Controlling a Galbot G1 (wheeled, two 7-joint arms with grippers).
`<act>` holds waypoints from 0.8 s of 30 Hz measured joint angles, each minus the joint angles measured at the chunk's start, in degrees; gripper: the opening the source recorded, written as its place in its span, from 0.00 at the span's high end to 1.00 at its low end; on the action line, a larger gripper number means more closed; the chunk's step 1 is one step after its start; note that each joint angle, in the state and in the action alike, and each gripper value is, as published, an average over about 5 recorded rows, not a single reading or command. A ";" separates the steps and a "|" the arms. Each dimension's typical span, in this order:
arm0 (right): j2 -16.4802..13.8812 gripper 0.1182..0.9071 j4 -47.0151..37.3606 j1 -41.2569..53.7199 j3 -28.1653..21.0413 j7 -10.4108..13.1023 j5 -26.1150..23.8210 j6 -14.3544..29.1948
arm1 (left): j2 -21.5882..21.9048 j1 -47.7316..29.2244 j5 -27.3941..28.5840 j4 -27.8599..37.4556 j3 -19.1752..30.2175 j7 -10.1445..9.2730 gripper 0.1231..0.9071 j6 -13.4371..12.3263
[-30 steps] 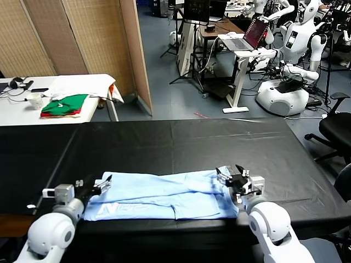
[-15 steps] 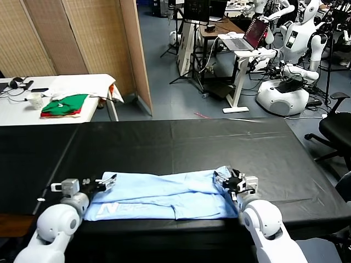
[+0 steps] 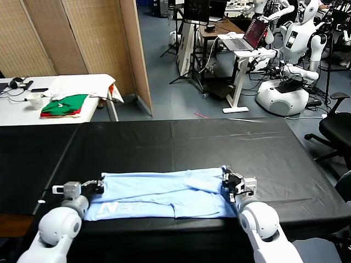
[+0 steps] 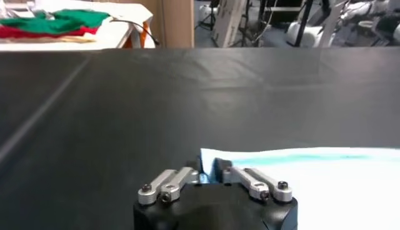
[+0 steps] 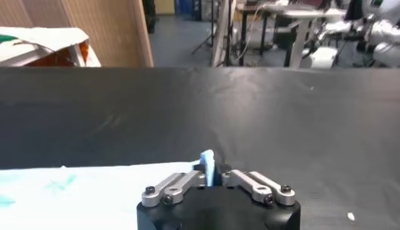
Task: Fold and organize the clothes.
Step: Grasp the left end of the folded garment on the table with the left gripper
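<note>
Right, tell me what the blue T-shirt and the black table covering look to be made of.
T-shirt: thin, soft woven or knit cloth, probably cotton or a blend; matte, lying limp with shallow creases, and its edge bunches up where the right gripper pinches it.
Table covering: looks like a black sheet, possibly vinyl or coated fabric; faint sheen, with straight seam or fold lines and slight wrinkles. Exact material cannot be told.

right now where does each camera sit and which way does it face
Head view: high on the robot, facing down at the black table; both arms show.
Left wrist view: behind the left gripper, closing on the pale light-blue thin T-shirt.
Right wrist view: behind the right gripper, shut on the shirt's other end.
All views share the shirt.
</note>
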 joint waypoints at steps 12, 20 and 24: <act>-1.60 0.31 4.50 -2.59 2.82 -4.03 0.72 1.62 | -2.44 2.72 5.87 -3.16 -1.44 -0.89 0.55 -3.12; -3.12 0.00 12.03 -8.86 5.92 -4.87 1.46 1.48 | -3.77 5.79 6.07 -6.26 -4.07 -1.03 0.03 -3.44; -3.09 0.00 14.14 -11.93 7.28 -5.19 1.31 1.62 | -5.38 7.70 4.54 -7.75 -5.93 -0.73 0.00 -4.08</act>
